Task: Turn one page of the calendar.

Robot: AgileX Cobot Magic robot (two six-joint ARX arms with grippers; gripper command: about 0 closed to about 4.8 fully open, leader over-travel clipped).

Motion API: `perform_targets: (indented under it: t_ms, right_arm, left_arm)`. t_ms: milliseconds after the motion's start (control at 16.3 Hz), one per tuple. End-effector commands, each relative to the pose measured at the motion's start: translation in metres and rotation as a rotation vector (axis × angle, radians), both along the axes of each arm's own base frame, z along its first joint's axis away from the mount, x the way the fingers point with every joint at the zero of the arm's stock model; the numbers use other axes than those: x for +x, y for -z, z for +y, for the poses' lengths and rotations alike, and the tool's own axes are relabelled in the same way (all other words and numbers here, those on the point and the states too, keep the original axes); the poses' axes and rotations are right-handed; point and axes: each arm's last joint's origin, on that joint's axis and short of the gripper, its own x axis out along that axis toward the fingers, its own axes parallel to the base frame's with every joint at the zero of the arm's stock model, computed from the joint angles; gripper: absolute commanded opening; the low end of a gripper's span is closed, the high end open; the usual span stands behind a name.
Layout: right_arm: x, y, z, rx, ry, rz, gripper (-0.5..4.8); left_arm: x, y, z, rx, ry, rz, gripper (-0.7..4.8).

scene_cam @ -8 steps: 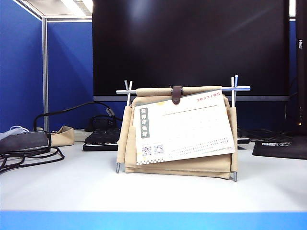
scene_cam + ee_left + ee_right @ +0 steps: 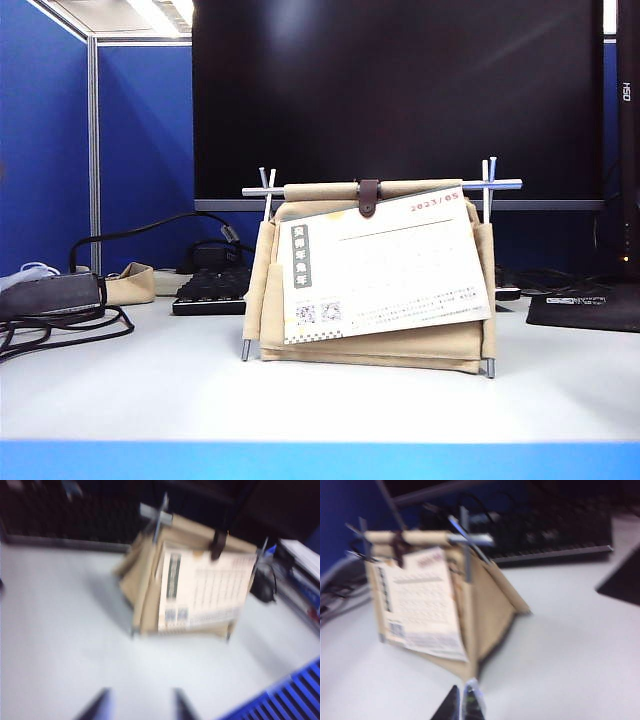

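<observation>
Calendar point(image 2: 368, 275) upright mid-table point(image 2: 150, 390), before the black monitor point(image 2: 400, 95); both hands clear of it.
I see the page point(image 2: 385, 265) hanging slightly tilted on the calendar front, under the brown strap point(image 2: 369, 197). Left hand point(image 2: 140, 705): fingers apart, grasping nothing, low over the table. Right hand point(image 2: 461, 702): clenched, empty, near the calendar's side.

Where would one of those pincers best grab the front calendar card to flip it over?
Probably the page's loose lower right corner, coming from the front right. It hangs tilted under the strap, its bottom edge standing off the calendar. The right gripper is shut; the left gripper, jaws apart, also waits short of it.
</observation>
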Motion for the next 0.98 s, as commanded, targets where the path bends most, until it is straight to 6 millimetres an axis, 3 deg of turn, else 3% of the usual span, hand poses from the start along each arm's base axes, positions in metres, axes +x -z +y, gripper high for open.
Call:
perform_targets:
  t_ms: [61,184,307,368,491,737,798,982]
  right_arm:
    - [-0.002,-0.023,0.001,0.029,-0.007,-0.088,0.23]
    - [-0.005,-0.04,0.0,0.042,0.005,-0.143,0.27]
    - [-0.007,-0.053,-0.001,0.056,0.004,-0.198,0.46]
    - [-0.008,-0.059,-0.001,0.059,0.0,-0.204,0.68]
    - [-0.007,-0.071,0.0,0.076,-0.018,-0.193,1.21]
    - [-0.004,-0.092,0.002,0.056,-0.051,-0.206,1.26]
    - [-0.002,-0.092,0.002,0.051,-0.052,-0.212,1.27]
    - [-0.001,-0.091,0.003,0.049,-0.071,-0.199,1.28]
  left_arm:
    - [-0.006,-0.041,0.003,0.014,-0.036,0.009,1.93]
    - [0.008,-0.069,-0.002,0.097,0.0,0.012,2.52]
    - [0.042,-0.086,-0.015,0.171,0.102,0.081,3.75]
    - [0.064,-0.089,-0.026,0.129,0.237,0.099,3.99]
    - [0.127,-0.082,-0.049,0.133,0.349,0.197,4.5]
    - [0.197,-0.058,-0.071,0.259,0.391,0.245,4.63]
    - [0.211,-0.049,-0.076,0.253,0.41,0.28,4.62]
    - [0.223,-0.03,-0.08,0.288,0.424,0.282,4.56]
